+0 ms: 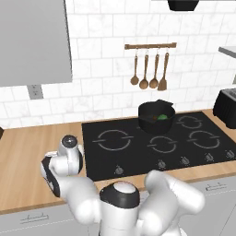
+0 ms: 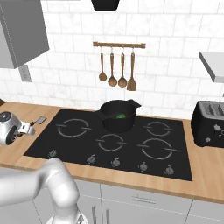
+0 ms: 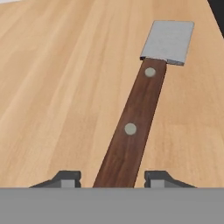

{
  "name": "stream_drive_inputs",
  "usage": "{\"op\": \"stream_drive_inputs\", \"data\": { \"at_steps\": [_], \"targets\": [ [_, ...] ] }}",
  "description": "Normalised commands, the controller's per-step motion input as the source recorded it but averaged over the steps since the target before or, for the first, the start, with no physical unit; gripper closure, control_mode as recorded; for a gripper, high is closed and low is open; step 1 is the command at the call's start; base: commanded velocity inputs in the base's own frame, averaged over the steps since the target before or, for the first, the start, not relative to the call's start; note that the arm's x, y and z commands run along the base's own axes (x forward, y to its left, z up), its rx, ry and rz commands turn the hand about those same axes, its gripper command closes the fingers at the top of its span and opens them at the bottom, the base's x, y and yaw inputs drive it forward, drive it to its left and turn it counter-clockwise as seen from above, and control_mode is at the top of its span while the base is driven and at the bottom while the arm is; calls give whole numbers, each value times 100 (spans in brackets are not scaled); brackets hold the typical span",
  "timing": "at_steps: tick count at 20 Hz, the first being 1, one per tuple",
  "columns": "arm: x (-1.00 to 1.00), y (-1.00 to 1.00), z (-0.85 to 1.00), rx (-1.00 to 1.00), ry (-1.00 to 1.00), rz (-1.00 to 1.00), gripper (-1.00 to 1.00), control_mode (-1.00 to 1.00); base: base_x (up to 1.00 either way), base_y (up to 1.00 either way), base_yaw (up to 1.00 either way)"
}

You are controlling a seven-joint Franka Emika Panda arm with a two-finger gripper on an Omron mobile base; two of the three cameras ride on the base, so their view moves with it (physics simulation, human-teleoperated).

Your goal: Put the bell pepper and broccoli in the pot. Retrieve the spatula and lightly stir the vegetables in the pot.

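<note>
The spatula (image 3: 131, 124) lies flat on the wooden counter, grey blade (image 3: 168, 41) pointing away from the hand and dark brown handle running down between my fingers. My gripper (image 3: 113, 177) straddles the handle's near end, open, with a small gap on each side. In the right base view the spatula (image 2: 39, 120) and gripper (image 2: 29, 128) are left of the cooktop. The black pot (image 1: 156, 123) stands on a rear burner, with the green broccoli (image 1: 162, 117) and a reddish bell pepper piece (image 1: 149, 118) inside. The pot (image 2: 116, 125) and broccoli (image 2: 120, 116) also show from the right.
The black cooktop (image 1: 138, 152) fills the counter's middle, its knobs along the front edge. Wooden spoons and a turner (image 1: 150, 71) hang on a wall rail behind the pot. A black toaster (image 2: 210, 124) stands at the right, and a grey cabinet (image 1: 34, 41) hangs upper left.
</note>
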Motion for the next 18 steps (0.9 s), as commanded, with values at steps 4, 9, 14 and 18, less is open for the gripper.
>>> {"op": "stream_drive_inputs", "data": {
  "at_steps": [4, 9, 14, 18],
  "targets": [
    [0, 0, 0, 0, 0, 0, 100, -100, 0, 0, 0],
    [0, 0, 0, 0, 0, 0, 100, -100, 0, 0, 0],
    [-44, 0, 18, 0, -1, -3, 100, -100, 0, 0, 0],
    [-53, -1, 46, 0, -6, -4, 100, -100, 0, 0, 0]
  ]
}}
